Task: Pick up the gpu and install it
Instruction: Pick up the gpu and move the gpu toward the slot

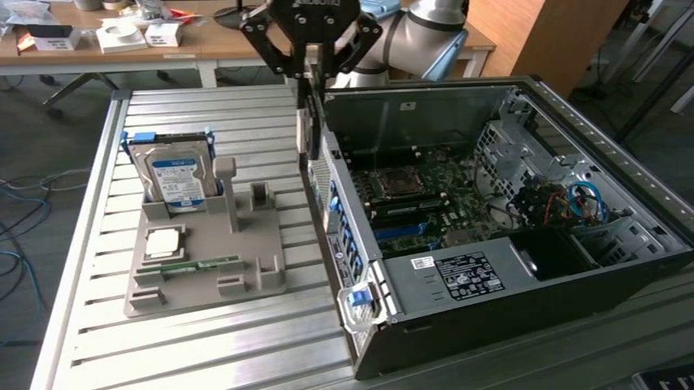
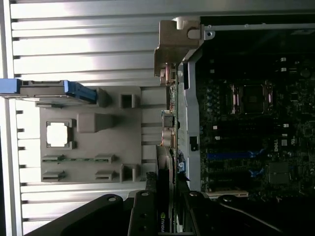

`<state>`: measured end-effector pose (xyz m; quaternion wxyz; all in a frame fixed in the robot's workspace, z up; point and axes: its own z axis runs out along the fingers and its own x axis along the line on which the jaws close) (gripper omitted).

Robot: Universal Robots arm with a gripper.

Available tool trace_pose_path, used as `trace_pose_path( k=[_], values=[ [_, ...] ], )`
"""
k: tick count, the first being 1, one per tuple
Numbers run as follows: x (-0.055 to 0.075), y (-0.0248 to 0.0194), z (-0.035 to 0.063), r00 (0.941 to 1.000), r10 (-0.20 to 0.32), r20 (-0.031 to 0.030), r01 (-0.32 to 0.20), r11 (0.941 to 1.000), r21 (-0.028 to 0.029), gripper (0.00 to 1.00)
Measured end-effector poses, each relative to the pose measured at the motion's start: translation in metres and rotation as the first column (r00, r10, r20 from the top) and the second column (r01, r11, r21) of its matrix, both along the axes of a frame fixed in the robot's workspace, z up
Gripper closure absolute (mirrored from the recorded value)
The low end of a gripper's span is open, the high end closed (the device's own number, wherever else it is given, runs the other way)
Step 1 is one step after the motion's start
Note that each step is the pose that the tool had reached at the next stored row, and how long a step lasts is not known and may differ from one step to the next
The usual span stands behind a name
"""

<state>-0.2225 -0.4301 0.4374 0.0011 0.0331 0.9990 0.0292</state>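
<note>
Gripping 1 gpu

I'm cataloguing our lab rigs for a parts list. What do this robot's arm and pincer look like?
The pincer is matte black, built of angular linked bars that narrow toward two fingers, with pale lettering across its body. In the wrist view the fingers carry small round pins at their pivots. The arm is silvery grey, with smooth, rounded tubular joints.
</note>
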Motion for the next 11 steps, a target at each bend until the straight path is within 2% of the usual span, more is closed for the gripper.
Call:
trace_pose_path(
  k=[11],
  values=[
    [0.048, -0.0001, -0.0001, 1.0, 0.0, 0.0, 0.0, 1.0, 0.0001, 0.74]
  ],
)
